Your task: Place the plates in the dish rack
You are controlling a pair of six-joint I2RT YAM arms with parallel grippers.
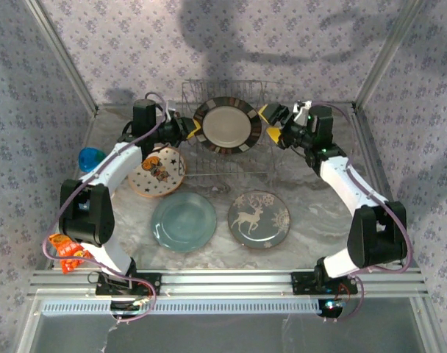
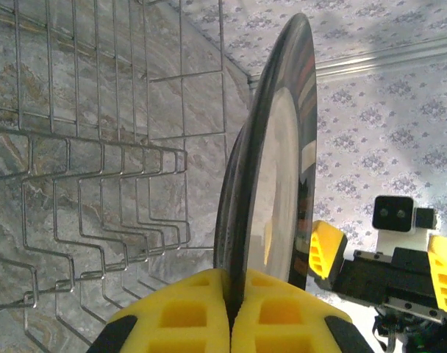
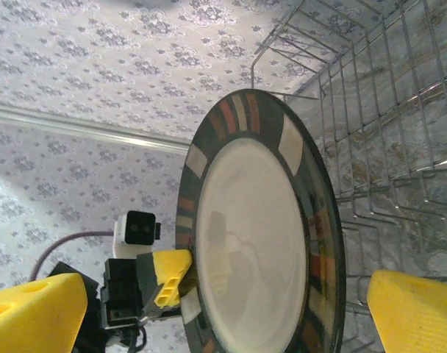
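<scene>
Left hand clamps the dark-rimmed plate, dish rack beneath; right hand, spread wide, just beside the plate's opposite edge

The left arm is reaching forward from its base, elbow jutting outward and wrist turning in toward the middle. The left gripper is pinching the rim of the dark-rimmed plate. Its yellow fingers are pressing together with the plate's edge sandwiched between them. The right arm is mirroring that pose, stretching forward and inward. The right gripper is pointing back at the left one. Its fingers are standing wide apart and gripping nothing, with the plate's opposite rim just ahead of the gap between them.
</scene>
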